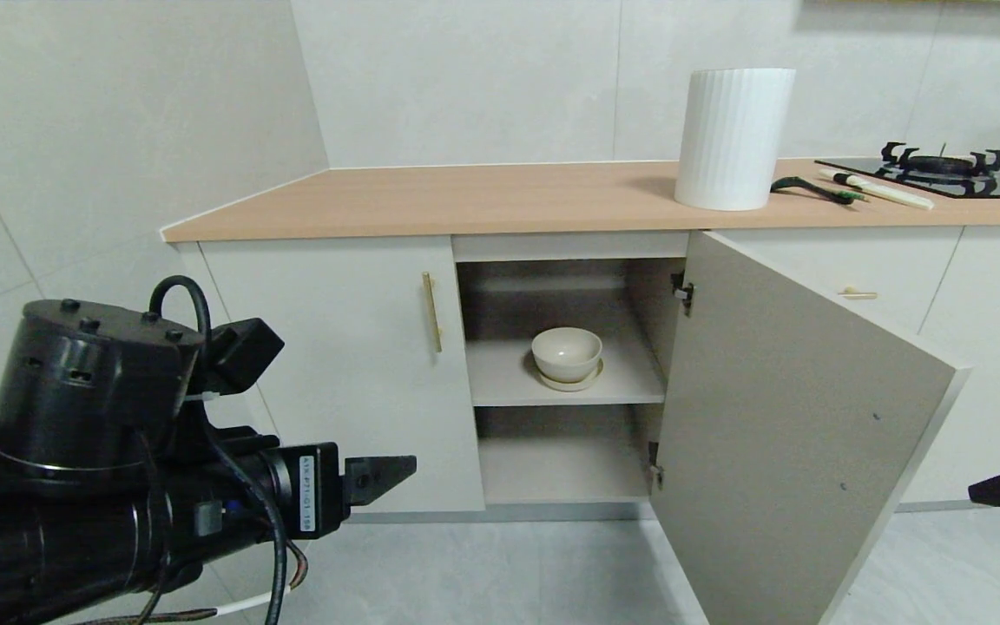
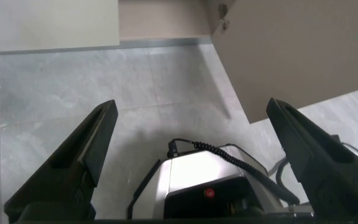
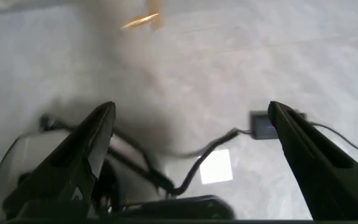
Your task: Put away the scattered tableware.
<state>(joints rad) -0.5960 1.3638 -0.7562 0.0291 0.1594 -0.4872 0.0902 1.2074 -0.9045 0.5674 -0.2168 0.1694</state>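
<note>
Both wide apart, empty | left pincer [image 2: 191,104] above floor [image 2: 55,81] | right pincer [image 3: 191,106] above floor, touching nothing

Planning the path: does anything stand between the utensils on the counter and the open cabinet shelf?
Probably yes: the open cabinet door juts out below the utensils, right of the shelf. The white ribbed canister stands beside them.

Probably a home kitchen: tiled walls [image 1: 465,78], wood-look counter [image 1: 465,200], gas hob [image 1: 943,174], base cupboards [image 1: 335,365].
</note>
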